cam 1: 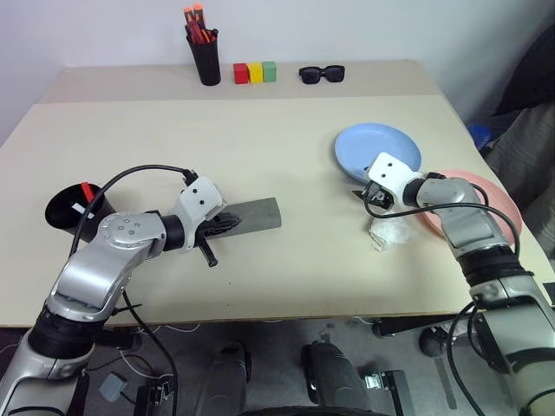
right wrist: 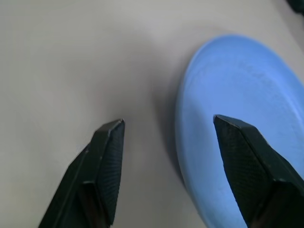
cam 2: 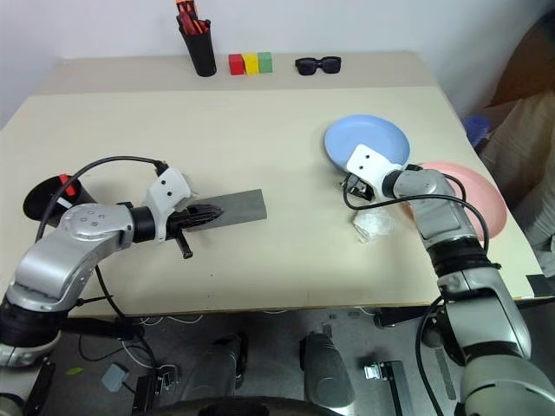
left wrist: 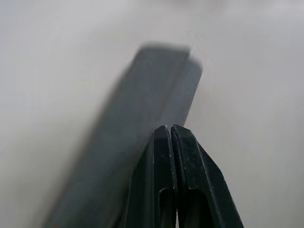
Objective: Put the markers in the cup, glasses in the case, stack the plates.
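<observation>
Looks like you're on plate stacking: right end effector [right wrist: 166,137], fingers apart, straddles the blue plate [cam 1: 378,147] rim, right of centre frame. Left end effector [left wrist: 171,142] is pinched shut, empty, by the grey case [cam 1: 256,213]. Next, close on that rim and carry it onto the pink plate [cam 1: 494,201].

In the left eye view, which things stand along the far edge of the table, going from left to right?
Black pen holder with orange-red markers → red block → yellow block → green block → black sunglasses.
</observation>
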